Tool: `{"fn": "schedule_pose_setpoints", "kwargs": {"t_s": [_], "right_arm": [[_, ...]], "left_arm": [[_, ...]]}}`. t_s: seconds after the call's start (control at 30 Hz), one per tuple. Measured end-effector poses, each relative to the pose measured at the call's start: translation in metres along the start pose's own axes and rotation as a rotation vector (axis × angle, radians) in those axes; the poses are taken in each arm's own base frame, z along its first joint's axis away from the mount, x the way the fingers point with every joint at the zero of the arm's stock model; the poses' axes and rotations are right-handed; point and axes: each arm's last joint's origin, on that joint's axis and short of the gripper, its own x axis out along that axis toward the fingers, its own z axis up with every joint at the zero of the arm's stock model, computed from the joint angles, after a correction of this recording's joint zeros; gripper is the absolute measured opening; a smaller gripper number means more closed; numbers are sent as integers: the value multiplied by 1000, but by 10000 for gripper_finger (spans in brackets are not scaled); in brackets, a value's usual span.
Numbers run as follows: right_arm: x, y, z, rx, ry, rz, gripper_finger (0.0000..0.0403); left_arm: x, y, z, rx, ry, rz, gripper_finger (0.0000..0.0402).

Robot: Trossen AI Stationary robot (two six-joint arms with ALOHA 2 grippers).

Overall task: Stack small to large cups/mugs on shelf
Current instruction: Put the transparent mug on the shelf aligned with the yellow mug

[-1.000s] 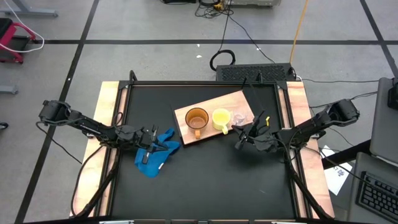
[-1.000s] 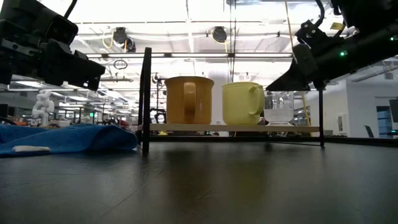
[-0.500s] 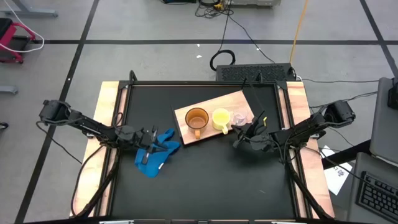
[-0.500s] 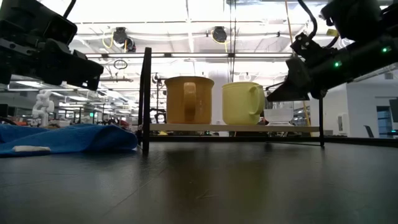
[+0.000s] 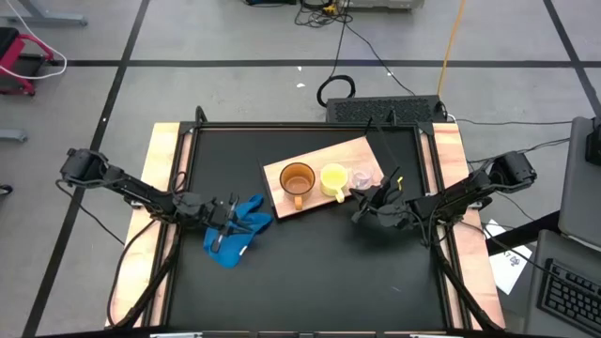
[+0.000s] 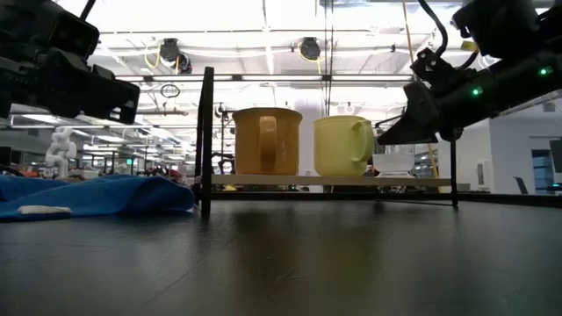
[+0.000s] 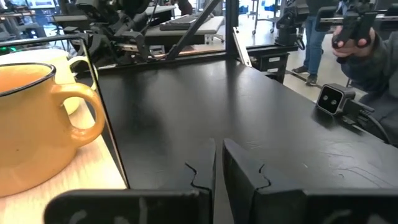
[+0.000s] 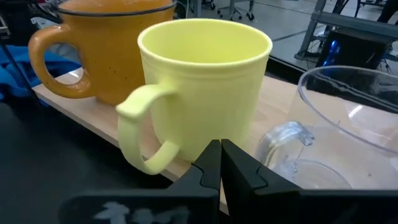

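Three vessels stand upright in a row on the light-wood board [image 5: 362,151]: the orange-brown mug [image 5: 297,178], the yellow mug [image 5: 333,177] and the clear plastic cup [image 5: 362,176]. My right gripper [image 5: 358,212] is shut and empty. It hovers at the board's near edge, just short of the yellow mug's handle [image 8: 144,134], with the clear cup [image 8: 348,118] beside it. My left gripper [image 5: 235,218] is shut and empty above the blue cloth [image 5: 239,233], left of the board. Its wrist view shows the orange-brown mug [image 7: 31,124].
The blue cloth [image 6: 88,195] lies crumpled on the black tabletop left of the board. Black frame posts [image 6: 207,140] stand at the table's far side. A person [image 7: 367,43] stands beyond the table. Bare black tabletop [image 5: 310,272] lies toward the near edge.
My right gripper has gone down and a little toward the table's left, closer to the yellow mug and the board's near edge, staying shut. The mugs and the cup have not moved.
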Motion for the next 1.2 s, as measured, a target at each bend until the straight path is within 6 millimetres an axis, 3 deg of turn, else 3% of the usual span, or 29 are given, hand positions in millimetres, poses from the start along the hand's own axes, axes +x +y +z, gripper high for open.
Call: {"fn": "schedule_pose_setpoints", "kwargs": {"t_s": [1.2], "right_arm": [[-9, 0, -10, 11, -6, -108, 0]], "left_arm": [[0, -1, 0, 0, -1, -5, 31]]}}
